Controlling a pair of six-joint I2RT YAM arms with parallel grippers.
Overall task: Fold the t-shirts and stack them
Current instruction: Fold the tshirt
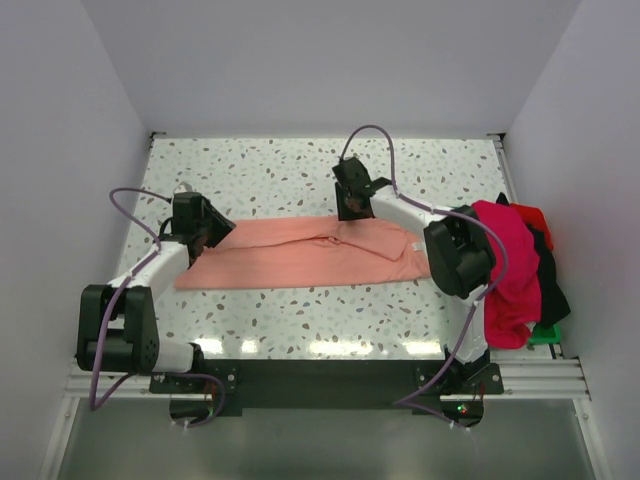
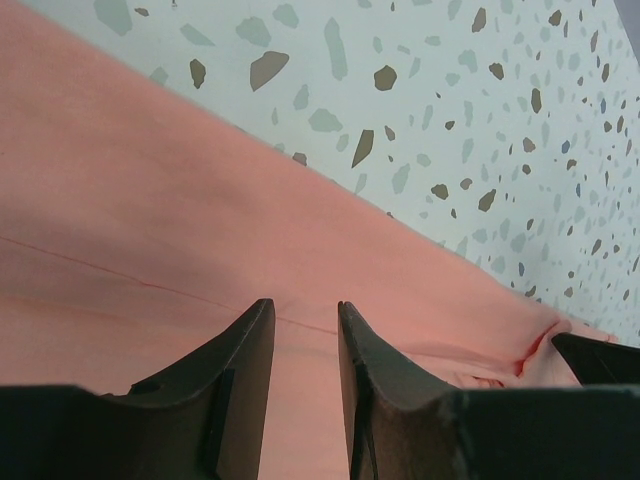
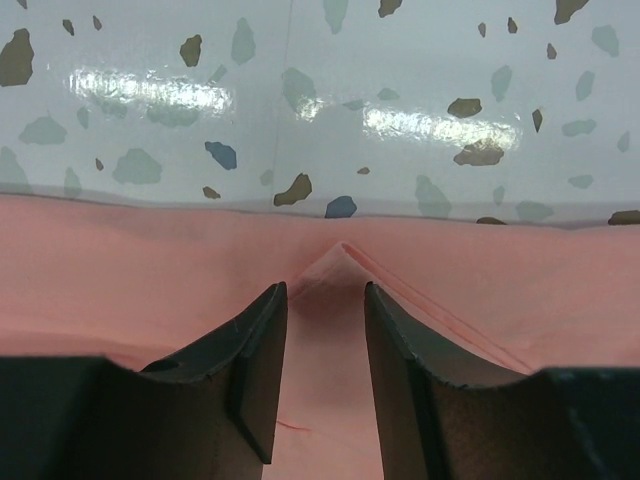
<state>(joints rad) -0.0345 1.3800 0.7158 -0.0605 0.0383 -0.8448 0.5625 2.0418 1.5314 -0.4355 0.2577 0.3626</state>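
A salmon-pink t-shirt (image 1: 300, 255) lies folded into a long strip across the middle of the table. My left gripper (image 1: 207, 238) sits low over the strip's far left edge. In the left wrist view it (image 2: 305, 305) is open, with flat pink cloth (image 2: 150, 200) under and between the fingers. My right gripper (image 1: 349, 208) is at the strip's far edge near the middle. In the right wrist view it (image 3: 325, 288) is open, and a small raised peak of the pink cloth (image 3: 342, 255) sits just past its fingertips. Magenta, red and black shirts (image 1: 512, 268) lie heaped at the right.
The shirt heap hangs over a green tray (image 1: 545, 335) at the table's right edge, beside the right arm's base. Speckled tabletop (image 1: 270, 175) shows behind the strip and in front of it. White walls close in the table on three sides.
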